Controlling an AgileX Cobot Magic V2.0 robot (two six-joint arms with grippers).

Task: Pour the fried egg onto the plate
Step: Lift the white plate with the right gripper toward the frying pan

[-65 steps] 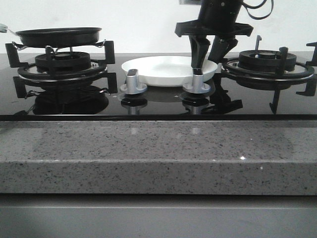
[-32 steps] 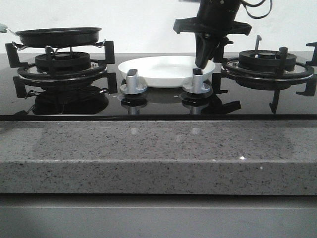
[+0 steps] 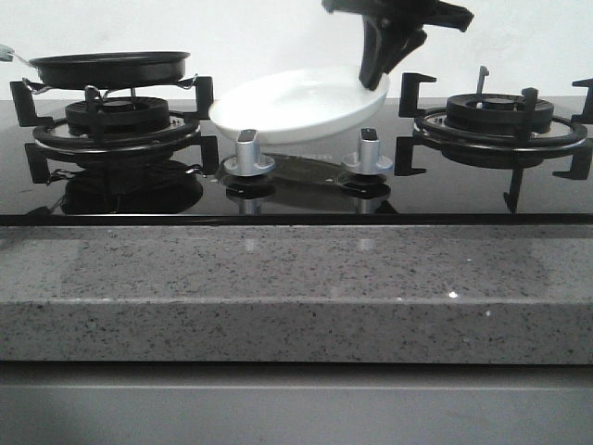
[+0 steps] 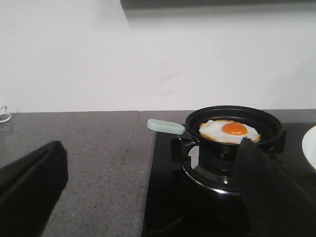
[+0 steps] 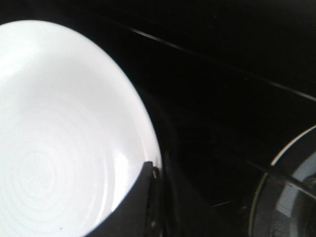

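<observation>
At upper right: right gripper [image 3: 375, 79] clamping plate [image 3: 287, 107] rim, tilting it (left gripper [image 4: 148, 197] gaping); fried egg [image 4: 229, 131] resting in pan [image 4: 232, 129].

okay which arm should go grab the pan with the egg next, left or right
Left. Its end effector is open and faces the frying pan holding the fried egg, handle toward it. The right end effector is shut on the plate rim, holding it tilted above the stove.

A speckled grey stone counter [image 3: 296, 287] is carrying a glossy black glass hob [image 3: 296, 197]. Two burner grates [image 3: 116, 130] [image 3: 500, 120] and two silver knobs [image 3: 248, 153] [image 3: 368, 150] are sitting on it.
</observation>
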